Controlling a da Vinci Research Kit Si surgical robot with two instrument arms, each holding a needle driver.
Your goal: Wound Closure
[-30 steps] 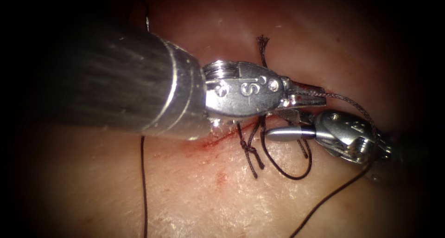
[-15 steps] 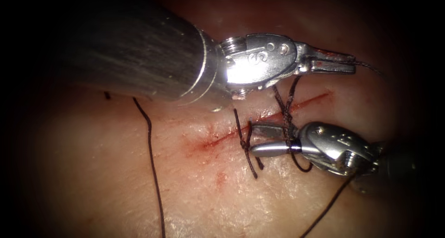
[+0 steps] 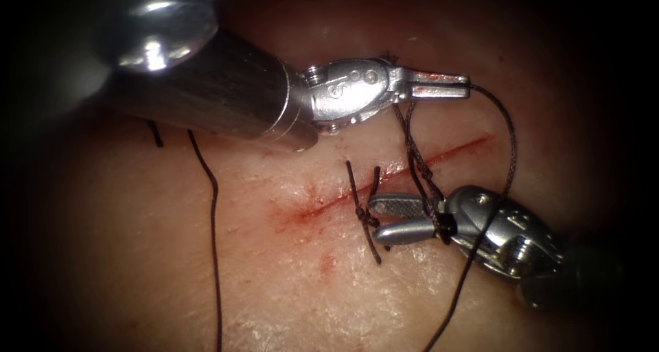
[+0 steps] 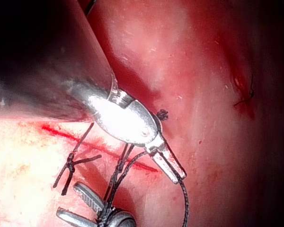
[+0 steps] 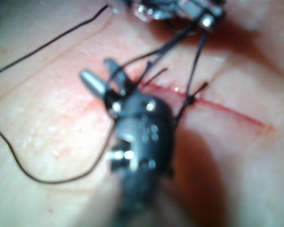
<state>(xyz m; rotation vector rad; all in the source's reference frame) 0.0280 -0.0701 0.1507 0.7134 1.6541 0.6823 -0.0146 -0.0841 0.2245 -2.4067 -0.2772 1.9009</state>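
while the left tool [image 3: 439,84] pinches the thread [image 3: 504,129], the right tool [image 3: 395,218] sits spread with thread wrapped around it.

left tool's jaws are pressed together on the thread at their tips, above the cut [image 3: 412,165]; from there the strand arcs over to the right tool's wrist, and two braided strands drop from under the left tool to loop at the base of the right tool's parted, empty jaws. just beside those jaw tips sits a tied knot [image 3: 367,218] on the cut. i can't make out the needle. the thread looks limp, light and braided, likely to fray or slip if nipped at its very end; a flat grip a little way along seems safest. the tissue [image 3: 288,283] looks soft and yielding.
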